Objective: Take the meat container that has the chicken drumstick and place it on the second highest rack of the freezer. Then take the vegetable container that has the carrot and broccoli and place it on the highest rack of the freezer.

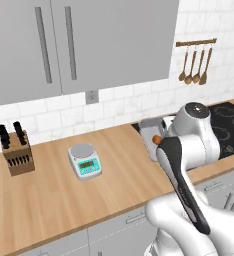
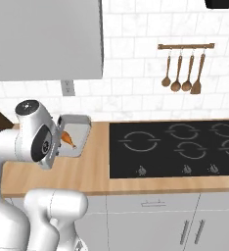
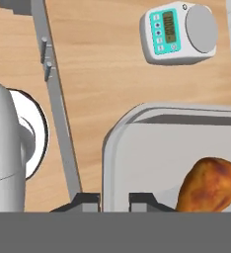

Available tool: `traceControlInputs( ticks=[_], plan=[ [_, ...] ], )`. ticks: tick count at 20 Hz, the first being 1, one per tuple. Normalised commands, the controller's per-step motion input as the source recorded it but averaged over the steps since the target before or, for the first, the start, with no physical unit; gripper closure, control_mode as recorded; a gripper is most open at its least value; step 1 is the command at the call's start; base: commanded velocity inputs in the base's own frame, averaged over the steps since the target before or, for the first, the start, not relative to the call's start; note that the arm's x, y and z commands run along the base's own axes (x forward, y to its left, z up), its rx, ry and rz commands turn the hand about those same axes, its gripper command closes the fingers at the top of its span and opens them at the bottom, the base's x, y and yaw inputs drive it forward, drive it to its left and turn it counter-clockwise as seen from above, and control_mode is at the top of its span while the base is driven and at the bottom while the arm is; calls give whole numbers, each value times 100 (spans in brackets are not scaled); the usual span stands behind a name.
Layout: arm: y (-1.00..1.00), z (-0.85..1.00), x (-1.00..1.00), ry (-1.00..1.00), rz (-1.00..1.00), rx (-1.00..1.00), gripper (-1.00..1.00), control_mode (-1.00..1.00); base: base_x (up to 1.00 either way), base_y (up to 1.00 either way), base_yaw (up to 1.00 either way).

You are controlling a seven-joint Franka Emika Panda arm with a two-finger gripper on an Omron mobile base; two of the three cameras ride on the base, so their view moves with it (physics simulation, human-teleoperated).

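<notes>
The meat container (image 3: pixel 137 148) is a pale grey tray with the tan-orange chicken drumstick (image 3: pixel 209 185) lying in it. My gripper (image 3: pixel 115 200) is shut on the tray's near rim, one dark fingertip (image 3: pixel 88 201) outside the wall and the other inside. From the left base view the container (image 1: pixel 150 131) is held above the wooden counter by the stove, partly behind my arm, with the drumstick (image 1: pixel 157 140) peeking out. In the right base view the container (image 2: pixel 80 132) and drumstick (image 2: pixel 68 139) sit just right of my wrist. The tray is lifted off the counter.
A small kitchen scale (image 1: pixel 84 161) stands mid-counter, also seen as scale (image 3: pixel 179 32). A knife block (image 1: pixel 16 150) is at the far left. The black stove (image 2: pixel 175 147) lies to the right, wooden utensils (image 2: pixel 185 68) hang above it, and grey wall cabinets (image 1: pixel 79 40) overhang the counter.
</notes>
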Motion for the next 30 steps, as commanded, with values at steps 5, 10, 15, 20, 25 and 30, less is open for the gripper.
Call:
traceControlInputs(
  ticks=[5,10,15,20,25,30],
  plan=[
    [-3,22,-27,0,0,0,100,-100,0,0,0],
    [0,0,-21,0,3,0,100,100,-28,0,4],
    [0,0,0,0,0,0,100,100,-95,0,19],
    [0,0,0,0,0,0,100,100,-82,39,34],
    [0,0,0,0,0,0,100,100,-37,88,42],
    [0,0,0,0,0,0,100,100,-17,89,40]
  ],
)
